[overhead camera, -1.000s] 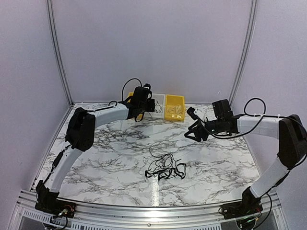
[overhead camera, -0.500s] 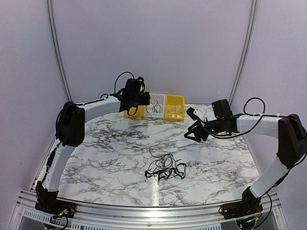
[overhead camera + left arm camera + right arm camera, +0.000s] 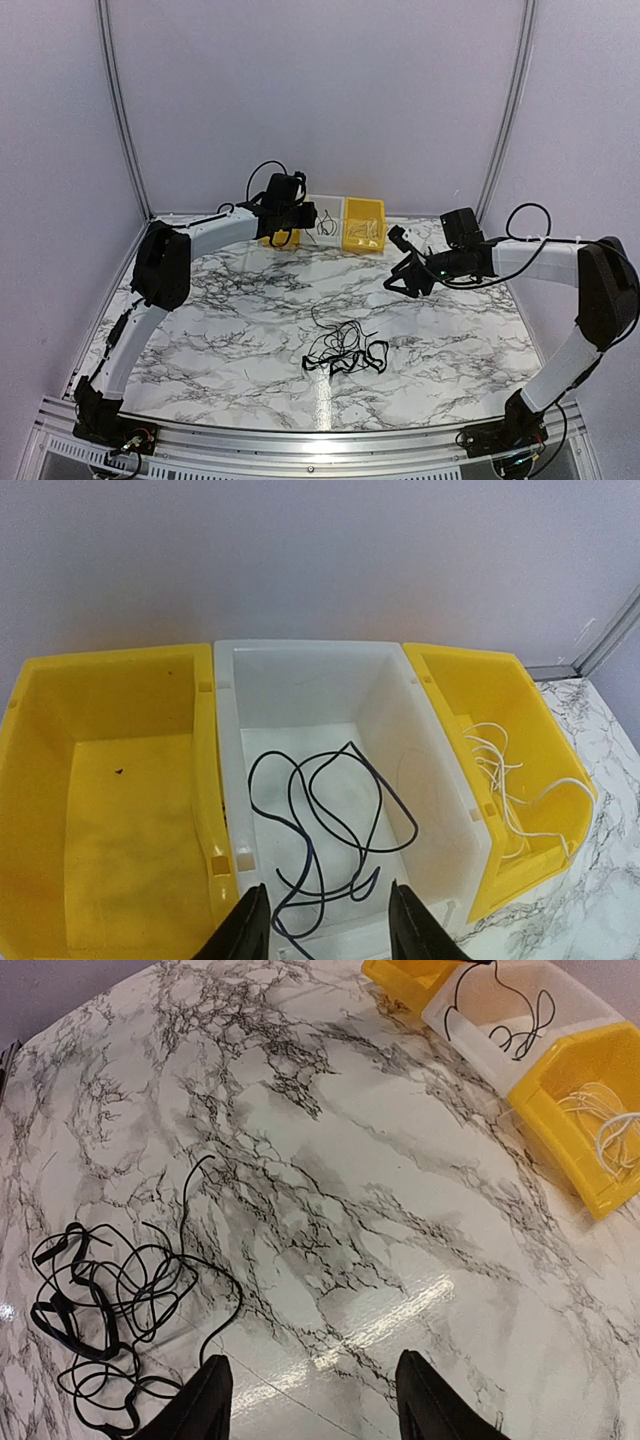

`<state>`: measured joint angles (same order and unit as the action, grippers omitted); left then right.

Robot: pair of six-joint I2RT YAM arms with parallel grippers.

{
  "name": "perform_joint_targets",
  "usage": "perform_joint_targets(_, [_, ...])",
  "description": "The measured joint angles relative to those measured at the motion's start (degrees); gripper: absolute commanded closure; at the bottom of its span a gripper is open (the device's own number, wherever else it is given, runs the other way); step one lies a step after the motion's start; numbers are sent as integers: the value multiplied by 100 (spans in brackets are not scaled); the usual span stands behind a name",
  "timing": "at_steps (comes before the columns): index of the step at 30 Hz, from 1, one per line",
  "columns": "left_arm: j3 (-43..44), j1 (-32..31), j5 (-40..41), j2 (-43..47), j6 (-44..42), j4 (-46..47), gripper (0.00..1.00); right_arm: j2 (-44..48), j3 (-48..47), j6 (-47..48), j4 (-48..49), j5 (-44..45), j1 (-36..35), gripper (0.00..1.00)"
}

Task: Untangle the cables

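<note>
A marble-patterned desk (image 3: 250, 300) carries everything. The left arm (image 3: 215, 232) reaches to the far edge. The right arm (image 3: 540, 258) stretches in from the right side, above the desk's far right part.

Three bins stand side by side against the back wall: a yellow bin (image 3: 110, 660) on the left, a white bin (image 3: 300, 680) in the middle and a second yellow bin (image 3: 470, 680) on the right.

The cables (image 3: 343, 352) lie as a loose black tangle on the desk's near middle, well apart from the bins and from both arms. One strand trails off toward the far side.

The left pincer (image 3: 325, 925) hangs over the near rim of the white bin, its fingers spread fairly wide with nothing between them. The right pincer (image 3: 315, 1400) hovers above bare desk near the tangle, also wide and holding nothing.

A single black cable (image 3: 320, 825) lies looped inside the white bin. Thin white cords (image 3: 500, 780) lie in the second yellow bin.
</note>
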<state>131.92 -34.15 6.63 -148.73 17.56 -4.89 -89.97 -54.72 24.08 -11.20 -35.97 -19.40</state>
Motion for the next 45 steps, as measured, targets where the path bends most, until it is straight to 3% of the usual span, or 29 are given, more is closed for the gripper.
perform_joint_targets(14, [48, 2, -264, -219, 162, 37, 92, -168, -105, 22, -74, -63, 0, 44])
perform_joint_targets(21, [48, 2, -409, -223, 306, 225, 100, -186, -107, 22, -92, -70, 0, 44])
perform_joint_targets(28, [44, 2, -614, -223, 457, 710, 100, -205, -109, 22, -118, -79, 0, 44])
perform_joint_targets(29, [28, 2, -667, -221, 459, 761, 99, -205, -109, 22, -129, -81, 0, 44])
perform_joint_targets(32, [-264, 2, -809, -122, 404, 931, 74, -205, -109, 22, -136, -81, 0, 44])
perform_joint_targets(35, [-1421, -11, -787, 498, 234, 992, 58, -205, -142, 103, -186, -72, 0, 43])
perform_joint_targets(40, [-3497, -90, -450, 2310, -251, 984, 45, -85, -260, 595, -610, -116, -35, 40])
perform_joint_targets(45, [-4833, -315, -70, 4315, -632, 1097, 39, 142, -378, 979, -990, -205, -223, 40])
